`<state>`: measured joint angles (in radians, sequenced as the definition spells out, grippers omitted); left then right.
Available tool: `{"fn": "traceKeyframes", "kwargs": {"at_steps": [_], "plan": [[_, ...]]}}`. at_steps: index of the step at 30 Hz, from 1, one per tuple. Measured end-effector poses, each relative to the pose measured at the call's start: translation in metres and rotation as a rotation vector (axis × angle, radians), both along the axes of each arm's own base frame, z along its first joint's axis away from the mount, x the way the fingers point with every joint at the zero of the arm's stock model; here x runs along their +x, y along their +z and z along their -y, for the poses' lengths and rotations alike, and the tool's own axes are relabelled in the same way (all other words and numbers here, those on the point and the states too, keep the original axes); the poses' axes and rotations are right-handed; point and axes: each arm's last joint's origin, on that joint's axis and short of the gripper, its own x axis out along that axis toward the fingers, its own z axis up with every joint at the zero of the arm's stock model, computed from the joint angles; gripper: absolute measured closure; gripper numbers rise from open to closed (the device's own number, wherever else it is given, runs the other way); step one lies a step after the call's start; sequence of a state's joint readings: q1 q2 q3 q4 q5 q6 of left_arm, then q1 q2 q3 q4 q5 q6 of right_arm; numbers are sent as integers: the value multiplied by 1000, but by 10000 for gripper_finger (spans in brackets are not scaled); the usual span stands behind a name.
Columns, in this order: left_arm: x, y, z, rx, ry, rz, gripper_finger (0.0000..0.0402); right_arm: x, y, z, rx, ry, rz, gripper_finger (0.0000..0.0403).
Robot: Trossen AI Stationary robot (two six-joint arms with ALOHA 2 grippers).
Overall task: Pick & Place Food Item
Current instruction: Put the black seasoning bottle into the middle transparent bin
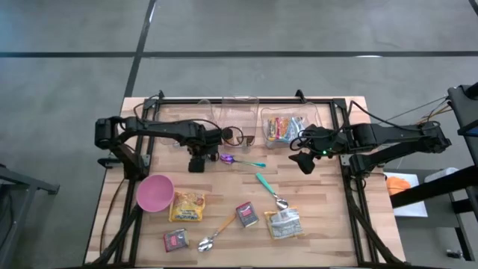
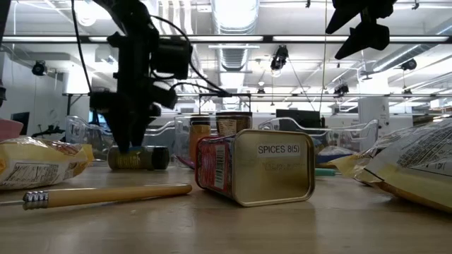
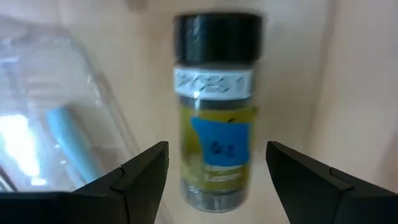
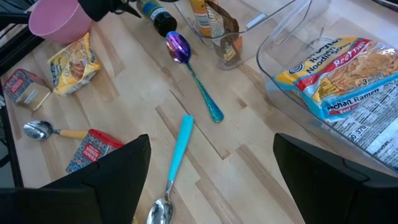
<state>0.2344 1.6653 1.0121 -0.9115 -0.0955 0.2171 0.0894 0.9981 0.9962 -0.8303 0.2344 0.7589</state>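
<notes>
Jar (image 3: 216,112) of spice, lying on its side on the surface (image 1: 328,224) between the left gripper's (image 3: 217,163) wide, empty jaws, looks rigid, light, smooth and prone to roll, so grip across its labelled middle; right gripper (image 4: 211,163) hangs open, empty.

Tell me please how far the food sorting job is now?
Done: noodle packets lie in the clear bin. In hand: the left gripper stands open over a spice jar lying on the table, not gripped yet. Left: yellow packet, two spice tins, silver packet. The right gripper waits open.
</notes>
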Motion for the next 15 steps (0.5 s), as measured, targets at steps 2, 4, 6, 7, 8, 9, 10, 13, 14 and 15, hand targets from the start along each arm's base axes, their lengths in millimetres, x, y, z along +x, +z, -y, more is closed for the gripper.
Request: {"fn": "traceKeyframes", "kwargs": {"at_steps": [2, 4, 6, 7, 8, 9, 10, 13, 14, 15], "plan": [[-2, -5, 0, 25, 6, -6, 122, 0, 0, 0, 0, 0, 0, 70], [-4, -9, 0, 27, 6, 4, 122, 0, 0, 0, 0, 0, 0, 70], [-5, -14, 1, 23, 6, 11, 122, 0, 0, 0, 0, 0, -1, 70], [-6, -17, 1, 20, 6, 16, 122, 0, 0, 0, 0, 0, -1, 70], [-7, -19, 1, 21, 9, 21, 122, 0, 0, 0, 1, 0, 0, 70], [-7, -20, 1, 22, 12, 25, 122, 0, 0, 0, 0, 0, 0, 70], [-8, -21, 1, 24, 16, 33, 122, 0, 0, 0, 0, 0, 0, 70], [-8, -23, 1, 31, 37, 54, 122, 0, 0, 0, 0, 0, -1, 70], [-7, -24, 1, 33, 46, 67, 122, 0, 0, 0, 0, 0, -1, 70], [-7, -24, 1, 35, 56, 76, 122, 0, 0, 0, 0, 0, 0, 70]]}}
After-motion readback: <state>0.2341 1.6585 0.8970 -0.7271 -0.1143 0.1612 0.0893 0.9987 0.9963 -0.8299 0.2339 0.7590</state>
